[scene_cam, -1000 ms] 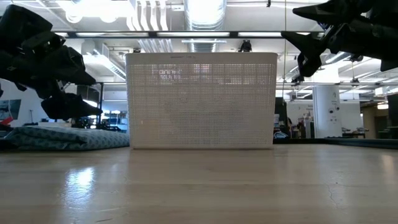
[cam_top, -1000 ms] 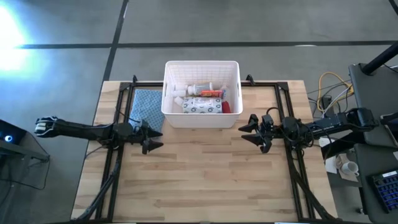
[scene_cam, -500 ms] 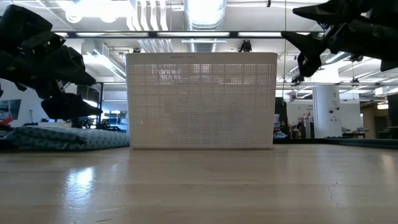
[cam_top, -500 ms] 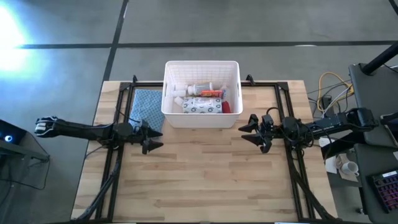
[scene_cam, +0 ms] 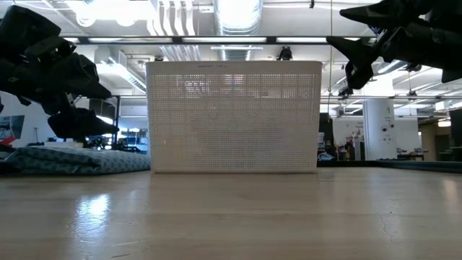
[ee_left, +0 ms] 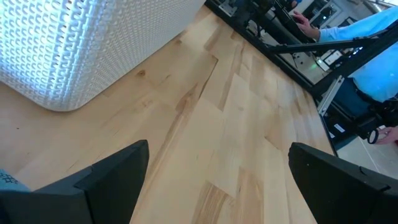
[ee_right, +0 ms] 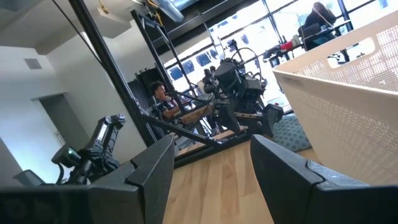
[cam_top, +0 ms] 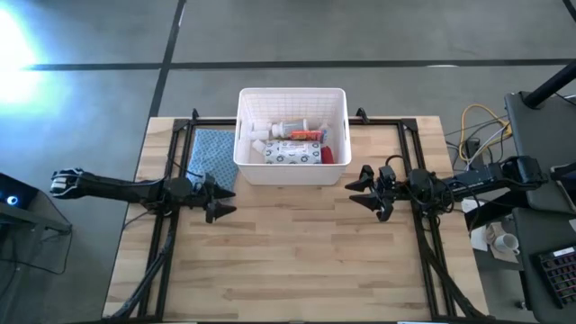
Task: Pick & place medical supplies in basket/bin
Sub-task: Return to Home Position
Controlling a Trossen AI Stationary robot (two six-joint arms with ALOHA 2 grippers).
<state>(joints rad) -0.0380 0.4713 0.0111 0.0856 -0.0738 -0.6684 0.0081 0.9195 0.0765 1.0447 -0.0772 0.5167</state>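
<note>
One white perforated bin [cam_top: 292,176] on one wooden bench [cam_top: 297,261]. All the medical supplies lie inside the bin. Six pieces can be made out from above: one white tube [cam_top: 290,127] toward the bin's far wall, one orange box [cam_top: 304,135] just beside it, one grey-white patterned pack [cam_top: 294,154] along the bin's near wall, one red box [cam_top: 328,155] in the bin's near right corner, and two small white pieces [cam_top: 258,144] by its left wall. Whether more lie beneath cannot be told. One blue cloth [cam_top: 212,153] lies flat against the bin's left side. Two arms: left claw [cam_top: 225,200] near the bin's near left corner, fingers apart, holding nothing; right claw [cam_top: 354,192] near its near right corner, fingers apart, holding nothing.
</note>
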